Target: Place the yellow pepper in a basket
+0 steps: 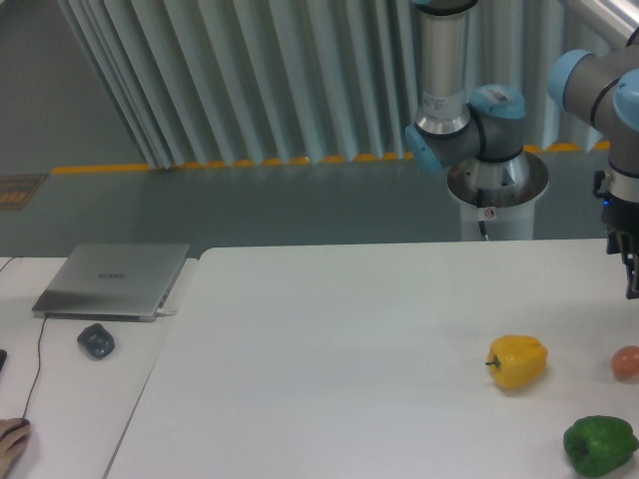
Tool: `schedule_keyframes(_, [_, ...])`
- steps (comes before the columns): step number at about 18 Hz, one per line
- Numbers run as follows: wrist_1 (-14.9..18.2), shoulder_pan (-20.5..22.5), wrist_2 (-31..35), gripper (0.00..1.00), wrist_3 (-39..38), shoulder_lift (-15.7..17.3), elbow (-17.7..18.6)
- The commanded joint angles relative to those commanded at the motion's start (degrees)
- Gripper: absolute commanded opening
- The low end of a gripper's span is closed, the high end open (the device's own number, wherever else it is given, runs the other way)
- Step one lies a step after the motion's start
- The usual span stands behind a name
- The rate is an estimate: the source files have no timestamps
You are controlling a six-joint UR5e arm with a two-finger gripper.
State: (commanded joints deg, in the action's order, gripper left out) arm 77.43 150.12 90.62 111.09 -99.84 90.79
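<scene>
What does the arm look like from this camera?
The arm has silver-grey tubes with light blue joint caps. Its round base is silver with a small red-and-white label and a thin dark cable. At the right edge, a dark wrist section shows a small blue light; the gripper is black and cut off by the frame.

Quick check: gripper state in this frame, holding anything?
Gripper: cut off at the right frame edge, so open or closed cannot be told. The yellow pepper lies on the table, unheld.
</scene>
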Motion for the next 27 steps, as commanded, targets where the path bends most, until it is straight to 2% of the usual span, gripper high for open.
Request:
schedule_keyframes(8, [0.4,0.2,1.1,1.00,-0.7,-0.2,0.0])
schedule_keyframes(14, [0.2,1.1,0.9,1.00,-0.8,0.2,1.7])
schedule_keyframes(17, [0.4,1.0,0.8,1.00,-7.1,0.5,2.0])
schedule_keyframes(21, [0.3,0.3,0.6,1.00,-10.1,0.8,3.7])
schedule_keyframes(27, [-0.3,-4.7,-2.5,1.00,-26.0,0.1,4.4])
